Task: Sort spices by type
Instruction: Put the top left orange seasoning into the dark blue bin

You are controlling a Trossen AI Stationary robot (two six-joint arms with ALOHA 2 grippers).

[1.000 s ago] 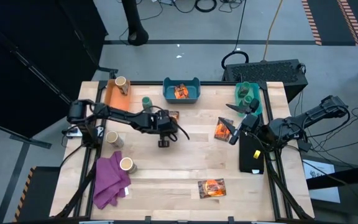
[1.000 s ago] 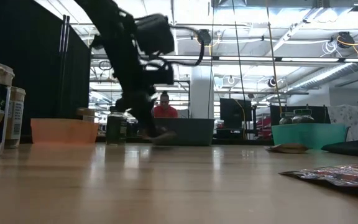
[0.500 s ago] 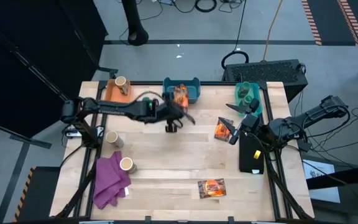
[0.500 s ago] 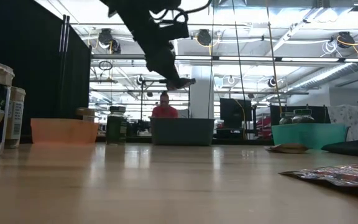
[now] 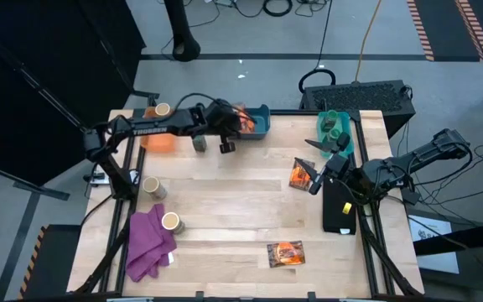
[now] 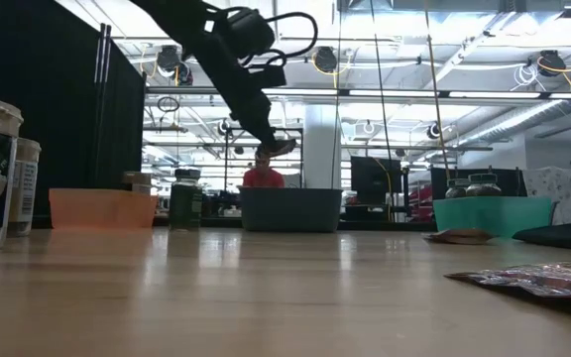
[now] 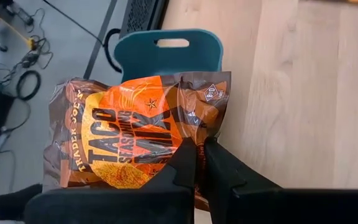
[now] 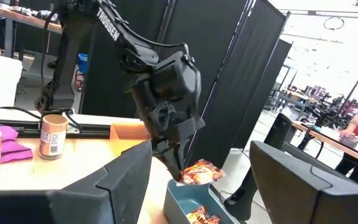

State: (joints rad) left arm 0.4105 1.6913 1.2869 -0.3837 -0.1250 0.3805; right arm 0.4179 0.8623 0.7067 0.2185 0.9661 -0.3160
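Observation:
My left gripper [image 7: 199, 149] is shut on an orange-and-dark taco seasoning packet [image 7: 135, 127] and hangs over the blue bin [image 5: 258, 130] at the table's far edge. The bin holds another packet. My right gripper [image 5: 315, 178] is open and waits near the right edge, beside a packet [image 5: 298, 174] lying flat. A third packet [image 5: 285, 252] lies near the near edge. A green jar [image 5: 198, 141] stands beside the orange bin [image 5: 156, 134]. Tan jars [image 5: 151, 186] [image 5: 171, 222] stand on the left. Green jars sit in the teal bin [image 5: 335, 126]. My left gripper pinches the packet between its two fingers [image 7: 182, 163] at one edge near a corner [image 7: 194, 138]. The fingers point down, slanting toward the far edge. The packet is lifted clear and sticks out roughly level from the fingertips [image 8: 199, 172], above the blue bin.
A purple cloth [image 5: 149, 243] lies at the near left corner, touching one tan jar. Another tan jar [image 5: 163, 111] stands in the orange bin's far end. A flat black object [image 5: 338, 208] lies along the right edge under the right arm. A person sits beyond the table [image 6: 263, 171].
My left gripper has risen from the table's middle, carrying the packet with it, and has swung toward the far edge until it hangs over the blue bin. The packet, on the table a second ago, is now lifted clear.

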